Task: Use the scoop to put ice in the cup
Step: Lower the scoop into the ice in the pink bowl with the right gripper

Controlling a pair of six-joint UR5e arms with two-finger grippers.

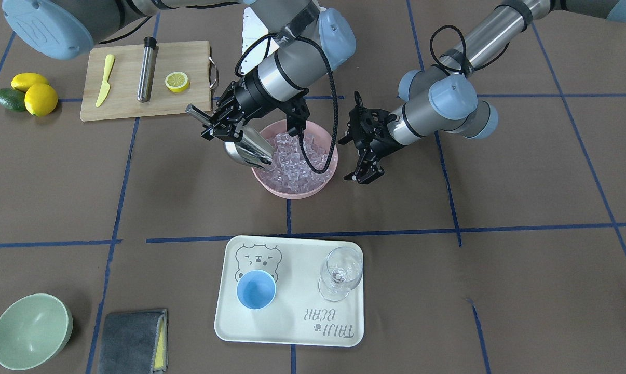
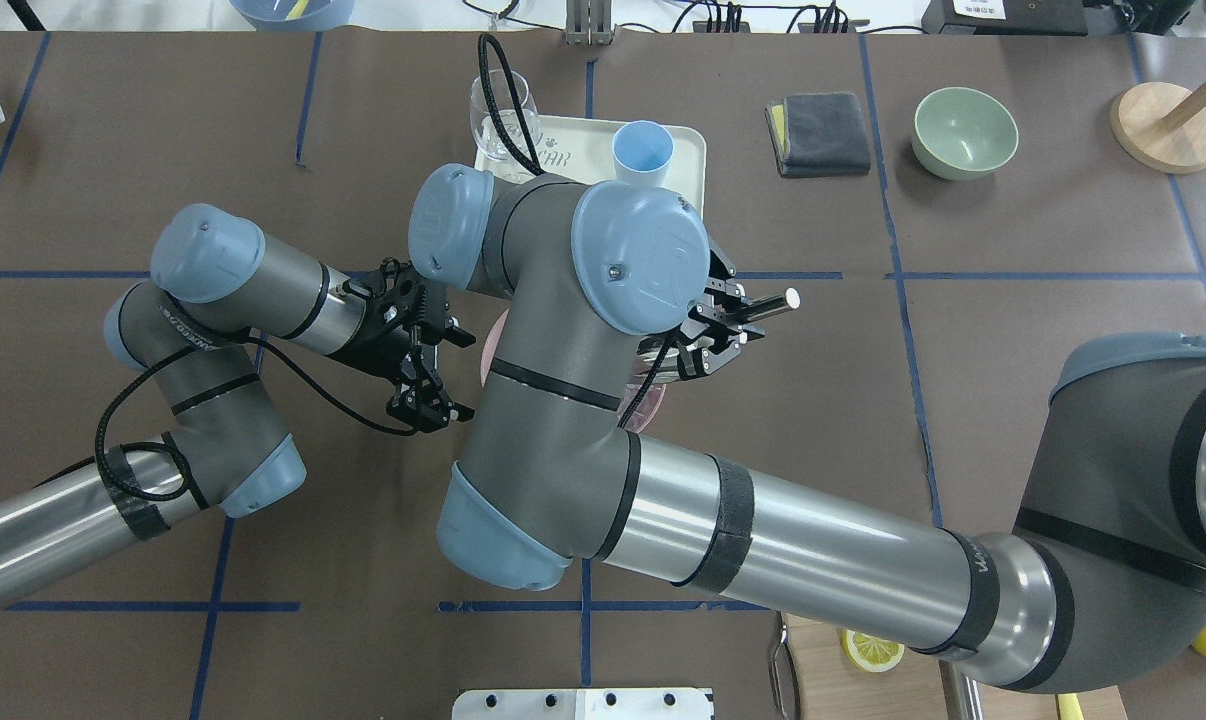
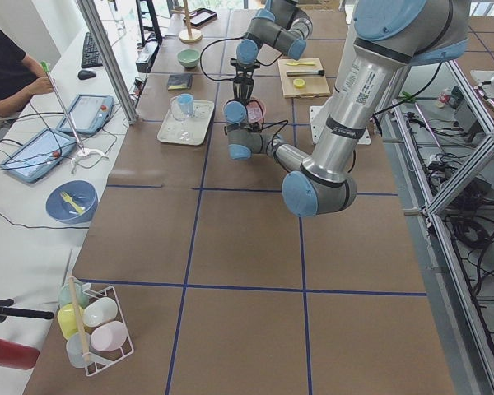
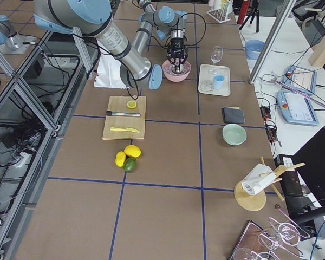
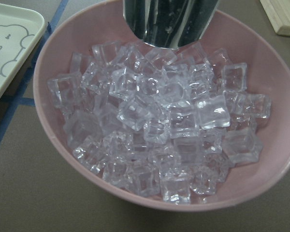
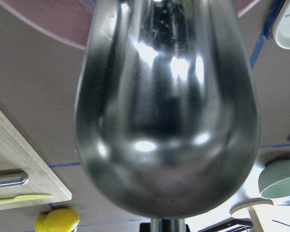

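The shiny steel scoop [image 1: 248,150] is tilted down, with its trough tip just above the ice [image 1: 300,158] at the rim of a pink bowl [image 1: 292,193]. My right gripper [image 1: 220,129] is shut on the scoop's handle. The scoop's trough fills the right wrist view [image 6: 166,106]. My left gripper [image 1: 364,176] hangs open and empty just beside the bowl's other side. The left wrist view shows the ice [image 5: 159,121] and the scoop's end [image 5: 169,21] above it. The light-blue cup [image 1: 256,289] stands empty on a cream tray [image 1: 292,332].
A clear wine glass [image 1: 340,272] stands on the tray beside the cup. A cutting board [image 1: 126,104] holds a yellow knife, a steel tube and a lemon half. Lemons and an avocado [image 1: 27,93], a green bowl [image 1: 30,330] and a grey cloth [image 1: 131,340] lie around.
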